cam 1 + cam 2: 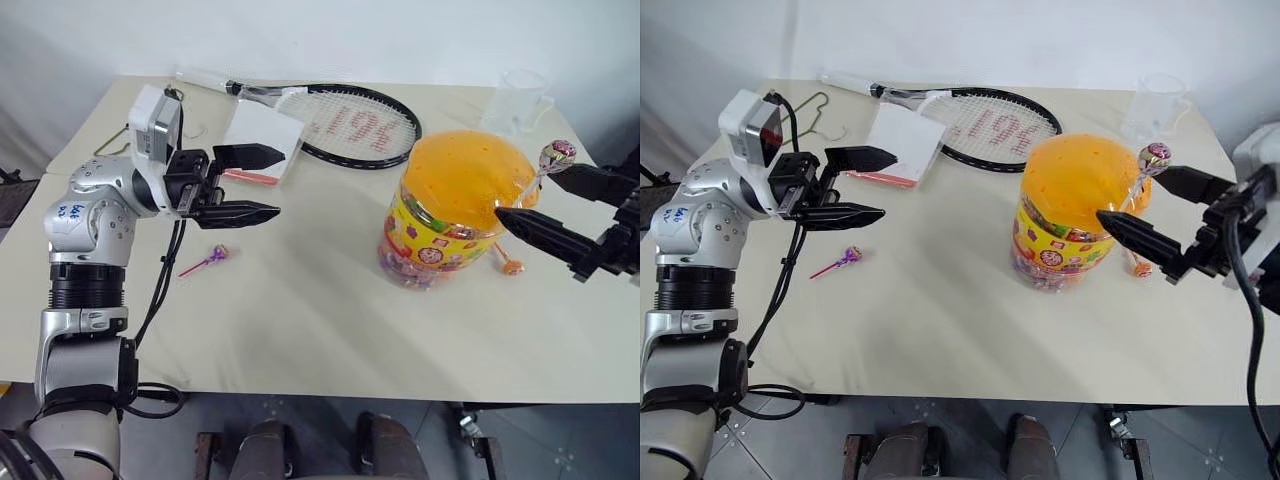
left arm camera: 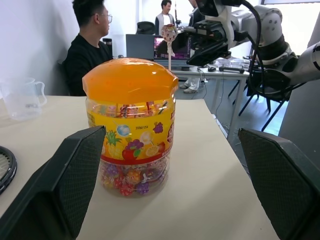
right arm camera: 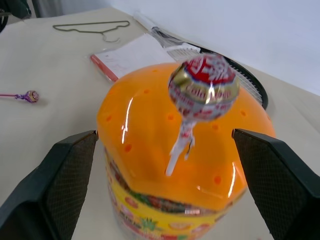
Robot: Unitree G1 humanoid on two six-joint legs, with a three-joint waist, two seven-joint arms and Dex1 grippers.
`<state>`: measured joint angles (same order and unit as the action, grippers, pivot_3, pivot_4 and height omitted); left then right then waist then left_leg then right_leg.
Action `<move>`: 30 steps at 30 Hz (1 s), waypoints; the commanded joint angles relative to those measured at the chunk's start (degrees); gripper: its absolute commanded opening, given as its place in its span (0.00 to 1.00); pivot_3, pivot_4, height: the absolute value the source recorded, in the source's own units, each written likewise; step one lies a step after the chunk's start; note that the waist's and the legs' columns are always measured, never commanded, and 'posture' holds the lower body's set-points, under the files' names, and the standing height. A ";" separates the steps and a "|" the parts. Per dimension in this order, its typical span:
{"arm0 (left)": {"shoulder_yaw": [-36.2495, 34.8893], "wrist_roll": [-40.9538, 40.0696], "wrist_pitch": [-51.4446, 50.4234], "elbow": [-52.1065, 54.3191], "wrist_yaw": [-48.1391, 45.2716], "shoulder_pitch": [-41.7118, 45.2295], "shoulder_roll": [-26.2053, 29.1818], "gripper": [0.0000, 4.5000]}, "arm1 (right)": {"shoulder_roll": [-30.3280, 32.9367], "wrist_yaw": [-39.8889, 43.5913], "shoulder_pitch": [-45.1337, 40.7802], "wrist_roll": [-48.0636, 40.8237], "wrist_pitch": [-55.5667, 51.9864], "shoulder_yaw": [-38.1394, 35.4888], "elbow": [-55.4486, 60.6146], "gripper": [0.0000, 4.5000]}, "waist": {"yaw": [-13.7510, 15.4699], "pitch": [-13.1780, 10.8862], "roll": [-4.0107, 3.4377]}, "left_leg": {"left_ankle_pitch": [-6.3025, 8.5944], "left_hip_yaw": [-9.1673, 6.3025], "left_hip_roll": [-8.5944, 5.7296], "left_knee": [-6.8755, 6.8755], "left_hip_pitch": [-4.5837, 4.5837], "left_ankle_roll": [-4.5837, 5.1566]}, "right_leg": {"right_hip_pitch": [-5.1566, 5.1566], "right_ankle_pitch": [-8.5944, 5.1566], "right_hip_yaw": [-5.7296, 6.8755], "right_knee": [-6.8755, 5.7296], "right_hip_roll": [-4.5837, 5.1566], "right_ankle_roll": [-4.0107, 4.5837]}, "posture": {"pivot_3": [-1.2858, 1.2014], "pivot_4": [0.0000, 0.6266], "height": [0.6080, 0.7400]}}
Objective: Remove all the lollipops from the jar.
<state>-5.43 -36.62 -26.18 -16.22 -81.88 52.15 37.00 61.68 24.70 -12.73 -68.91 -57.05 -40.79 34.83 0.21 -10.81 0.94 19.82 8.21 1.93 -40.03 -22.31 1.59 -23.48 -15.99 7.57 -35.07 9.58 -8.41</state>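
The jar (image 1: 448, 215), a clear tub with an orange dotted lid and a yellow label, stands on the right half of the table. A silvery-pink lollipop (image 1: 557, 153) rises from the lid on a white stick (image 3: 179, 150). My right gripper (image 1: 523, 192) is open at the jar's right, a finger on each side of that stick, touching nothing. On the table lie a purple lollipop (image 1: 215, 254) at the left and an orange one (image 1: 511, 265) just right of the jar. My left gripper (image 1: 280, 182) hangs open and empty above the table's left, pointing at the jar.
A tennis racket (image 1: 350, 120) and a white notepad (image 1: 262, 138) lie behind, and a clear measuring cup (image 1: 520, 98) stands at the back right. A wire hanger (image 3: 95, 27) rests at the back left. People (image 2: 90, 50) sit beyond the table's right side.
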 commanded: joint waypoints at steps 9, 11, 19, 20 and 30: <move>-1.68 -0.91 -0.59 4.29 1.69 -0.80 0.34 1.00 | 0.48 1.71 -5.67 1.31 4.77 3.13 -3.14 0.50 | 0.00 0.00 0.00 | 0.00 0.00 0.00 -0.01 -0.02 0.00 | -0.01 0.00 0.01 0.00 0.00 0.00 | 0.52 0.24 1.00; -1.72 -1.01 -0.65 4.37 1.81 -0.76 0.21 1.00 | 0.77 2.02 -6.21 1.32 5.00 3.42 -3.33 0.35 | 0.01 0.00 0.00 | 0.00 0.00 0.00 -0.01 -0.02 0.00 | 0.00 0.00 0.01 0.00 0.00 0.00 | 0.52 0.24 1.00; -1.74 -1.21 -0.58 4.44 1.88 -0.71 -0.04 1.00 | 1.57 0.78 -11.82 -0.05 5.64 3.25 -5.84 0.02 | -0.11 0.00 0.00 | 0.00 0.02 0.01 -0.01 -0.02 0.00 | -0.02 0.00 -0.01 0.00 0.00 0.00 | 0.52 0.24 1.00; -1.74 -1.24 -0.61 4.48 1.90 -0.70 -0.09 1.00 | 1.81 0.78 -12.33 0.09 5.63 3.10 -6.33 0.02 | -0.08 0.00 0.00 | 0.00 0.01 0.02 -0.01 -0.02 0.00 | -0.02 0.00 0.01 0.00 0.00 0.00 | 0.52 0.24 1.00; -1.85 -1.26 -0.09 4.68 1.12 -1.25 -0.07 1.00 | 6.03 0.31 -17.17 8.90 8.36 -1.26 -19.11 0.02 | -0.03 0.00 0.00 | 0.00 0.03 0.01 0.00 -0.06 0.00 | -0.05 0.00 0.01 0.03 0.00 0.00 | 0.52 0.24 1.00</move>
<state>-5.89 -36.73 -26.76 -13.75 -80.32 51.04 36.54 66.05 24.70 -30.08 -63.47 -50.66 -38.20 18.41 0.18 -10.81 0.94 19.82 8.25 1.94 -40.04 -22.37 1.59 -23.52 -15.99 7.58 -35.02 9.58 -8.41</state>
